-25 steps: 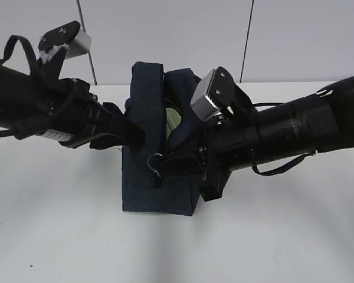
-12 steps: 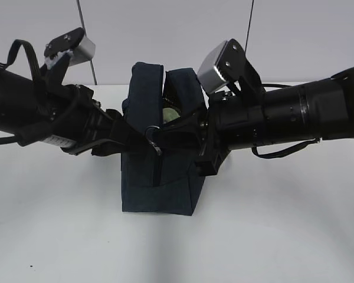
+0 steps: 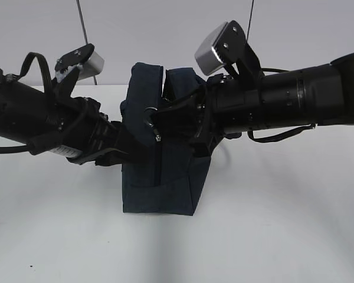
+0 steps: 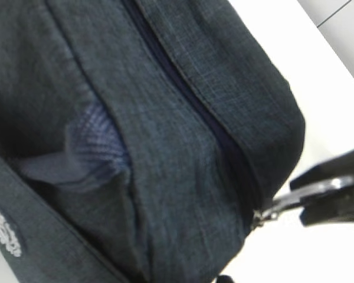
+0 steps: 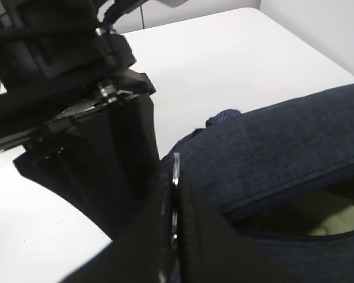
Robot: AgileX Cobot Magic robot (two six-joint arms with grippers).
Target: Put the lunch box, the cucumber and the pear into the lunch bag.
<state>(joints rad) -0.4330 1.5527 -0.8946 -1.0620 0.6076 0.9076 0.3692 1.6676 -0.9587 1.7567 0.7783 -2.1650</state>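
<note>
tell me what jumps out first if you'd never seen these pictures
A boxy dark navy lunch bag stands in the middle of the white table, with two black arms closing on it from either side. The right end effector is shut on the silver ring pull near the bag's top. The left end effector presses against the bag's left side.

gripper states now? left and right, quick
Left gripper: pressed against the lunch bag; open or closed cannot be told.
Right gripper: closed on the zipper's ring pull.
</note>
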